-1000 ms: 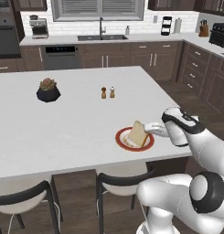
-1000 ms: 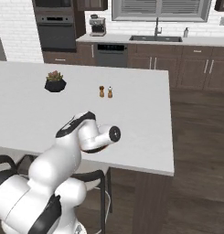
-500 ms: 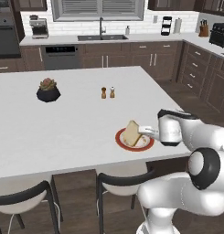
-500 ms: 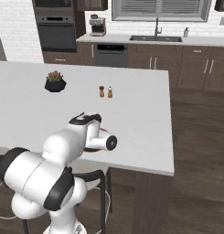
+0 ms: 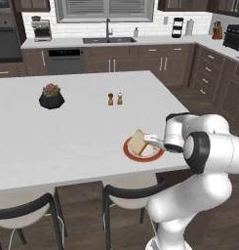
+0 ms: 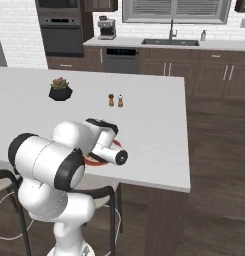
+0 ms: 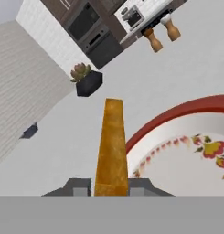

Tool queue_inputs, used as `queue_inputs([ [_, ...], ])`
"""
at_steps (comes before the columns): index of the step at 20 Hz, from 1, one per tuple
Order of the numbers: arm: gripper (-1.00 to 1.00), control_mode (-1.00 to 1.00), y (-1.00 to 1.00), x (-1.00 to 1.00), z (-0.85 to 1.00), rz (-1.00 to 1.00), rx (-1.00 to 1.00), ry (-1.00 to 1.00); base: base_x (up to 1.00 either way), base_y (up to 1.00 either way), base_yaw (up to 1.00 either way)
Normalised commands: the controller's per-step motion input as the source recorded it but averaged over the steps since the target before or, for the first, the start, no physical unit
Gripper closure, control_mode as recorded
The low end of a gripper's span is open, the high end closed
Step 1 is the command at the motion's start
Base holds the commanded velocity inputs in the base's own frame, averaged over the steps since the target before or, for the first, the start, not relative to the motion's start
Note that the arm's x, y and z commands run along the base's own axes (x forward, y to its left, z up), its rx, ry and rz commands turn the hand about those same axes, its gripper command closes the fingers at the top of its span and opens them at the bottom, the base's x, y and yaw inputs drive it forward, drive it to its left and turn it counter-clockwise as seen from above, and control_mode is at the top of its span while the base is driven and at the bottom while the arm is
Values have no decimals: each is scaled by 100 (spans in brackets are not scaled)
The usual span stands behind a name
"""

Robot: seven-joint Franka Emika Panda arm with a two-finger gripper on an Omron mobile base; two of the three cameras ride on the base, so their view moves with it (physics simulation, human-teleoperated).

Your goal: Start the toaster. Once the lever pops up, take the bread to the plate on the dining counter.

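A pale tan bread slice (image 5: 136, 142) with a brown crust stands on edge, tilted, over the left part of the red-rimmed plate (image 5: 133, 156). My gripper (image 5: 147, 139) is shut on the slice from the right. In the hand view the crust of the bread (image 7: 112, 146) rises between my fingertips (image 7: 78, 185), with the plate (image 7: 168, 116) just to its right. The plate lies near the front right corner of the white dining counter (image 5: 82, 132). A black boxy appliance (image 5: 235, 36) on the far right worktop may be the toaster; it is too small to tell.
A potted plant (image 5: 51, 96) and two shakers (image 5: 115, 98) stand farther back on the island. Two stools (image 5: 130, 193) sit under its front edge. My bulky arm (image 6: 54, 160) covers most of the plate (image 6: 116, 145) in the right base view.
My hand has shifted the held bread slightly left over the plate while the arm's elbow swung in closer to the base. The plate, plant and shakers have stayed put.
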Motion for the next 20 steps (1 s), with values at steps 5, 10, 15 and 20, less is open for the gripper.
queue_inputs([
  [5,100,-100,-8,21,-16,-9,0,10,0,0,0],
  [10,-100,-100,-6,3,-17,-9,-1,9,0,0,0],
  [15,-100,-100,-7,-7,-2,-11,0,15,0,0,0],
  [20,-100,-100,-26,-22,6,-10,0,14,0,0,0],
])
